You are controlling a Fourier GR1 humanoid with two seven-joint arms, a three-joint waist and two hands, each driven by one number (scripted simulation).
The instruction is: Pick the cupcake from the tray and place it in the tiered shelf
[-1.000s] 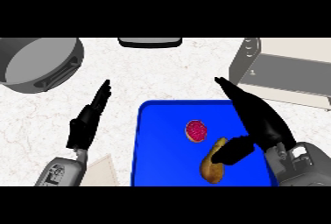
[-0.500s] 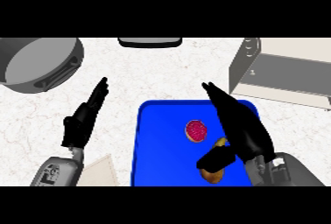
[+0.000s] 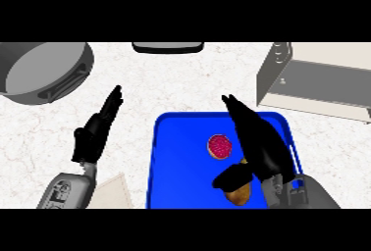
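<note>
The cupcake [image 3: 220, 146], pink-topped with a tan rim, sits in the middle of the blue tray [image 3: 172, 166]. My right hand [image 3: 255, 138] hovers over the tray just right of the cupcake, fingers straight and pointing away, thumb [image 3: 233, 178] sticking out to the left below it. It holds nothing. The grey tiered shelf [image 3: 311, 78] stands at the upper right of the counter. My left hand [image 3: 96, 130] rests open left of the tray, fingers straight.
A brown pear lies on the tray's near end, partly hidden by my right thumb. A grey pot [image 3: 43, 71] stands at the upper left, a dark appliance [image 3: 167, 47] at the top middle. A tan board corner [image 3: 116, 191] shows bottom left.
My right hand has slid left across the tray, from its right edge to right beside the cupcake. My left hand has barely moved.
</note>
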